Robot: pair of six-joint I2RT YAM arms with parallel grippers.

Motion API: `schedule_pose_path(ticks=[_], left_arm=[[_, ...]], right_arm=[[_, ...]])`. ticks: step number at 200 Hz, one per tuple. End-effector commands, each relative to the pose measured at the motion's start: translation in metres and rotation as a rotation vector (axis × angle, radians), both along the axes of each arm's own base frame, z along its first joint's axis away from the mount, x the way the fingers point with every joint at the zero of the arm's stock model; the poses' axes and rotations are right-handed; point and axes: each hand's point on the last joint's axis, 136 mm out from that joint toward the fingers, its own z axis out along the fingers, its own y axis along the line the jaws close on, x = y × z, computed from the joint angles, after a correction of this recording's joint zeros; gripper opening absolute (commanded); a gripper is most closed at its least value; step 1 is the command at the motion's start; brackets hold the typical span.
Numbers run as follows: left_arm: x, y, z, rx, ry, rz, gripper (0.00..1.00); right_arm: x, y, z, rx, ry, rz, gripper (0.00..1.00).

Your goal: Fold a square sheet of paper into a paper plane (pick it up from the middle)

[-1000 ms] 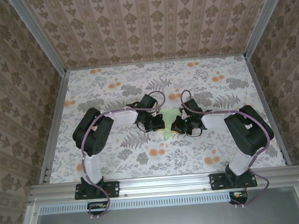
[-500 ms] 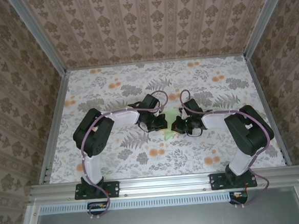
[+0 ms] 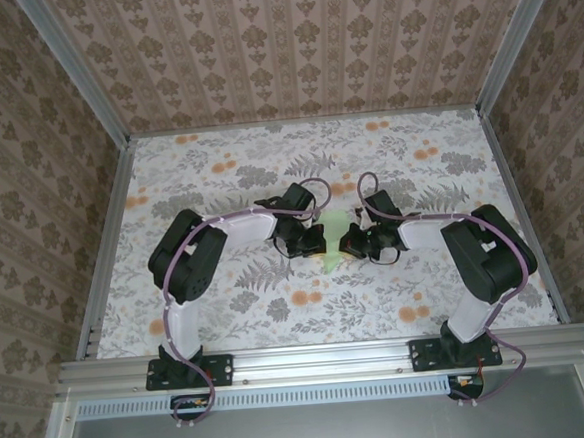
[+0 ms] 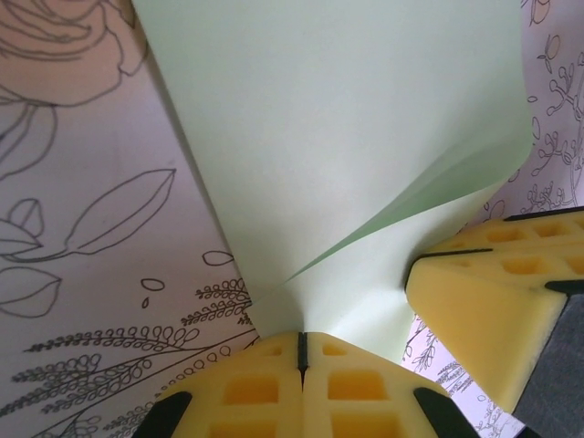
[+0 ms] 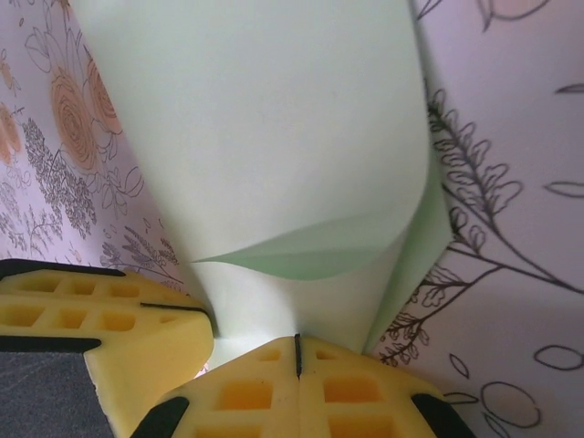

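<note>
The square sheet of paper (image 3: 333,232), pale green and plain, is pinched between both grippers over the middle of the table. It is bent over on itself, with a curled flap showing in the left wrist view (image 4: 347,137) and the right wrist view (image 5: 274,137). My left gripper (image 3: 321,243) (image 4: 301,351) is shut on the paper's near edge from the left. My right gripper (image 3: 348,241) (image 5: 297,351) is shut on it from the right, close beside the left one. No dart shape of a paper plane can be made out.
The floral tablecloth (image 3: 269,180) covers the table, with metal rails (image 3: 108,242) along the sides and patterned walls behind. The right gripper's yellow finger (image 4: 493,310) sits beside my left one, and the left gripper's finger (image 5: 100,328) beside my right one.
Both grippers have shifted slightly right and away from the bases with the paper. The paper keeps about the same height and width between them.
</note>
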Motion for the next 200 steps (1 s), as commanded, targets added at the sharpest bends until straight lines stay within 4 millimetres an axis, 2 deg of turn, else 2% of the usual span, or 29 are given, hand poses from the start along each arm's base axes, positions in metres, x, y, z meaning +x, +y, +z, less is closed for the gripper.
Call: schedule_pose_path(ticks=[1, 26, 43, 61, 80, 106, 135, 176, 200], left_arm=[[-0.012, 0.021, -0.027, 0.131, 0.039, -0.015, 0.00], [-0.013, 0.022, -0.030, 0.139, 0.050, -0.015, 0.00], [-0.013, 0.021, -0.031, 0.139, 0.052, -0.018, 0.00], [-0.012, 0.020, -0.030, 0.140, 0.052, -0.021, 0.00], [-0.011, 0.019, -0.029, 0.137, 0.048, -0.020, 0.00], [-0.010, 0.018, -0.028, 0.139, 0.046, -0.017, 0.00], [-0.009, 0.017, -0.029, 0.145, 0.050, -0.016, 0.00], [-0.009, 0.018, -0.030, 0.154, 0.052, -0.016, 0.00], [-0.010, 0.020, -0.031, 0.162, 0.057, -0.014, 0.00]], right_arm=[[0.002, -0.017, -0.006, -0.056, 0.013, -0.029, 0.05], [0.007, -0.034, -0.011, -0.080, 0.023, -0.072, 0.04], [0.014, -0.043, -0.008, -0.081, 0.012, -0.100, 0.04], [0.024, -0.042, 0.007, -0.057, -0.025, -0.103, 0.05], [0.031, -0.033, 0.031, 0.007, -0.088, -0.086, 0.05], [0.029, -0.026, 0.048, 0.050, -0.132, -0.066, 0.05], [0.023, -0.014, 0.045, 0.075, -0.118, -0.019, 0.05], [0.021, 0.011, 0.030, 0.058, -0.071, 0.059, 0.05], [0.025, 0.011, 0.018, 0.035, -0.044, 0.054, 0.05]])
